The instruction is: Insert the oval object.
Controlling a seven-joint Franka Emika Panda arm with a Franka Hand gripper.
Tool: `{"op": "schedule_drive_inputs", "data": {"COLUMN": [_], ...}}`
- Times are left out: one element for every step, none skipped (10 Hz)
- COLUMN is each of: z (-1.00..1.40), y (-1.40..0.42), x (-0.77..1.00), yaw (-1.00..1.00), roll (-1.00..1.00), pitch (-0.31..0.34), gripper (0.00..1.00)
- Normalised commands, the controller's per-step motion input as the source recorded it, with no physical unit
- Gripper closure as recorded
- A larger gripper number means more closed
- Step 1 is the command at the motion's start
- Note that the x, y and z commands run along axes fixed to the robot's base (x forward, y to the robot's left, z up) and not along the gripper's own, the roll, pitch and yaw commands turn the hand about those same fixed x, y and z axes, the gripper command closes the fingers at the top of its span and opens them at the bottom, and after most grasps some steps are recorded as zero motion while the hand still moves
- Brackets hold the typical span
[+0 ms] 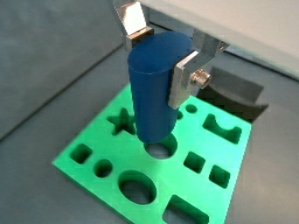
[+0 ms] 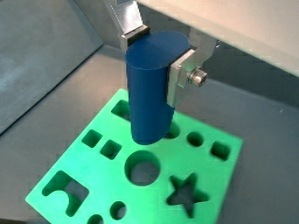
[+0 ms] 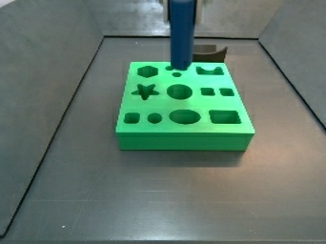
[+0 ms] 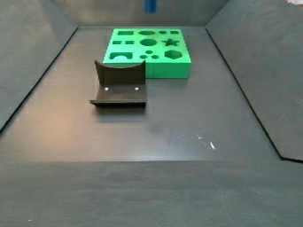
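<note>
the pincer grips the oval object, upright above the green block; we judge its lower end hangs near the oval hole, maybe toward twelve o'clock of it.

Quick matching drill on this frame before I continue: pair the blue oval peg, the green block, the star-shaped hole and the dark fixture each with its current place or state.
Things:
1. blue oval peg
2. green block
3. star-shaped hole
4. fixture

States:
A. empty, cut into the block's top
B. standing on the floor beside the block
C. upright, clamped in the end effector above the block
D. lying flat on the floor, holes facing up

Pairs: 1-C, 2-D, 3-A, 4-B
</note>
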Motion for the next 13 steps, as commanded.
{"op": "schedule_drive_inputs", "data": {"z": [-0.39,-0.16,0.0,0.0,-0.25,-0.28,-0.27,-0.28,-0.36,-0.38,-0.36,-0.17,-0.13], "y": [0.0,-0.15,-0.11,-0.1,-0.17,-0.29,-0.39,-0.39,-0.37,-0.48,-0.47,-0.33,-0.12], "x": [1.0,0.59,0.01,0.0,0.0,0.0,0.0,0.0,0.0,0.0,-0.13,-0.02,-0.01], "yaw": [-0.03,-0.53,-1.0,-1.0,-1.0,-0.88,-0.78,-0.78,-0.83,-0.77,-0.66,-0.82,-0.98], "roll": [0.05,0.06,0.0,0.0,0.0,0.0,0.0,0.0,0.0,0.0,0.0,0.06,0.11], "pitch": [-0.02,0.0,0.0,0.0,-0.033,-0.051,-0.02,-0.024,-0.039,-0.006,0.0,0.013,0.026], "gripper": [1.0,1.0,1.0,1.0,1.0,1.0,1.0,1.0,1.0,1.0,1.0,1.0,1.0]}}
